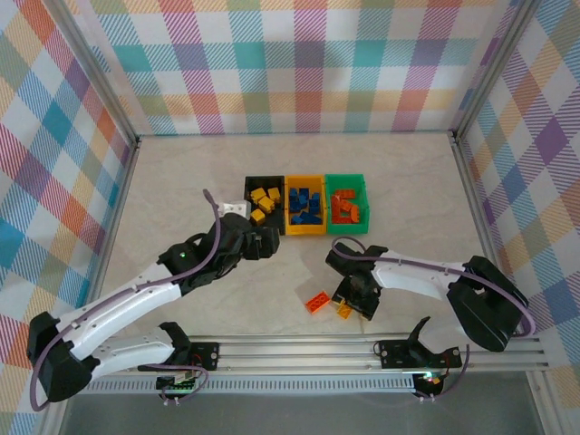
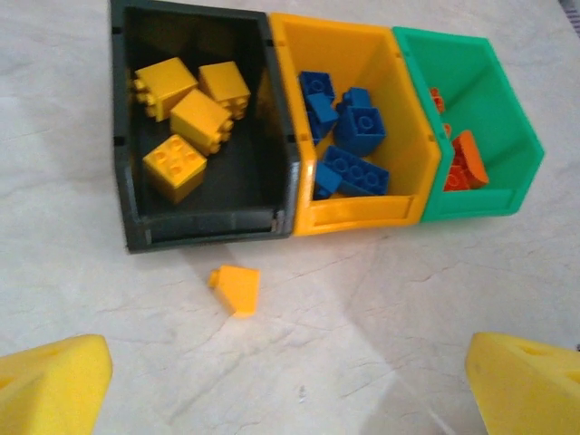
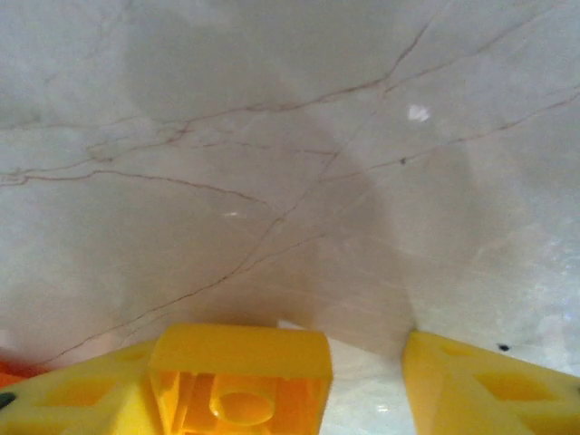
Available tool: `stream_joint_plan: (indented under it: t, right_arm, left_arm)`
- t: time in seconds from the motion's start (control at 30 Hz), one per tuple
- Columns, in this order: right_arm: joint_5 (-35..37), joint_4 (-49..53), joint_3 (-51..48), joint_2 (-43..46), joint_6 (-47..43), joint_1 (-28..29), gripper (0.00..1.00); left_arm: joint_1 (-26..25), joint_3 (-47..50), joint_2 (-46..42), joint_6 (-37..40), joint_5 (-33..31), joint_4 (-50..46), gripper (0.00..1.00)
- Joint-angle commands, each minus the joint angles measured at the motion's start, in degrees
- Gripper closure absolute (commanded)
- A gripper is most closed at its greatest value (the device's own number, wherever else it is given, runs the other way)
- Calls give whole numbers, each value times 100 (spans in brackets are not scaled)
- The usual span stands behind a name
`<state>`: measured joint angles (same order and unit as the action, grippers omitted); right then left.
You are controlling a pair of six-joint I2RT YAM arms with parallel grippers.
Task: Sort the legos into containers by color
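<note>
A pale, marble-veined tabletop (image 1: 181,181) is walled on three sides by pastel checked cloth (image 1: 290,63). Near its middle stands a row of three joined plastic bins. The black bin (image 2: 208,227) holds yellow studded bricks (image 2: 199,118), the yellow-orange bin (image 2: 362,216) blue bricks (image 2: 358,127), and the green bin (image 2: 471,204) orange-red bricks (image 2: 467,163).

Just in front of the black bin lies a loose yellow brick (image 2: 236,288). The left gripper (image 2: 290,381) hangs near it, jaws wide and empty.

Well in front of the green bin, the right gripper (image 3: 276,362) straddles another yellow brick (image 3: 240,376), which touches one finger with a gap at the other. A loose orange-red brick (image 1: 317,302) lies beside it.
</note>
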<state>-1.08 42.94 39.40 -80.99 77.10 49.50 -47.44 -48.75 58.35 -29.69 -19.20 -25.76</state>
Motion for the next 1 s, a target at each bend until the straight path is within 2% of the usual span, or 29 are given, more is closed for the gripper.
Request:
stream_joint_plan:
  t: [0.0,0.17,0.27,0.4,0.5,0.63,0.87,0.97]
  right_arm:
    - [-294,-120,48,-171,50,95,48]
    - [96,228,596,-62,-624,43,65]
    - [572,415,1157,276,-1291,34,68]
    - [834,-112,2081,289,-2650,-51,68]
    - [671,-685,3030,-436,-3642,-85,66]
    - [711,-881,4489,-1823,-4437,-231,66]
    - [611,-767,6794,-3818,-5197,-392,61]
    - [652,-552,7529,-4445,-5275,-414,56]
  left_arm:
    - [34,244,-299,-126,-292,-206,0]
    - [41,447,-545,-112,-347,-468,0]
    - [34,535,-642,-241,-475,-791,0]
    - [40,812,-1036,-491,-689,-1094,0]
    - [34,1022,-1366,-651,-717,-1236,0]
    - [41,1182,-1479,-744,-606,-1325,0]
    - [46,1383,-1376,-838,-328,-1228,0]
    - [46,1351,-1402,-872,-363,-1328,0]
